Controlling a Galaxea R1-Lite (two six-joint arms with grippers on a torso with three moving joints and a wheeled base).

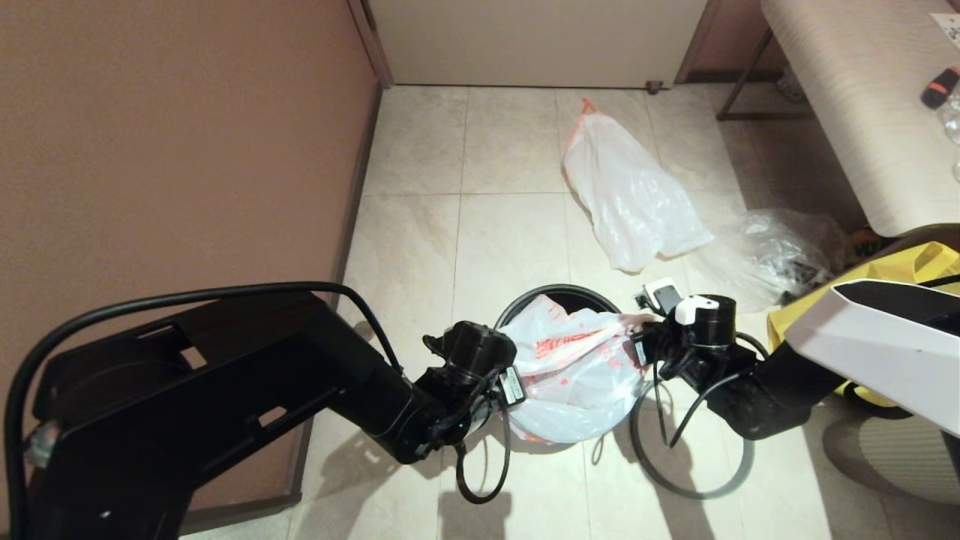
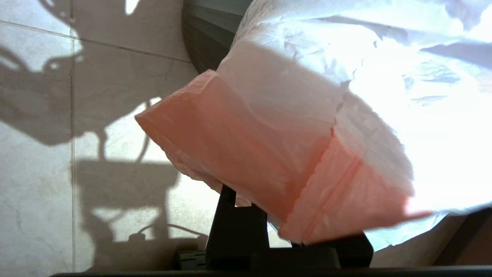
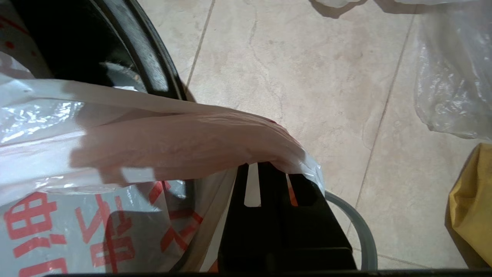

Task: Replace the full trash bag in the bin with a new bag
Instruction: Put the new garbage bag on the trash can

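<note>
The black bin (image 1: 559,294) stands on the tiled floor between my arms. The new bag (image 1: 574,367), translucent white with red print, is spread over its mouth and hangs down its near side. My left gripper (image 1: 516,379) is at the bin's left rim, shut on the bag's pinkish edge (image 2: 269,154). My right gripper (image 1: 639,341) is at the right rim, shut on the opposite edge (image 3: 192,142) just outside the bin wall (image 3: 148,71). The full trash bag (image 1: 630,195) lies on the floor beyond the bin. The grey hoop (image 1: 694,491) lies on the floor under my right arm.
A clear crinkled plastic bag (image 1: 772,251) and a yellow tote bag (image 1: 934,262) sit to the right of the bin. A wood-grain bench (image 1: 862,97) stands at the far right. A brown wall (image 1: 172,150) runs along the left.
</note>
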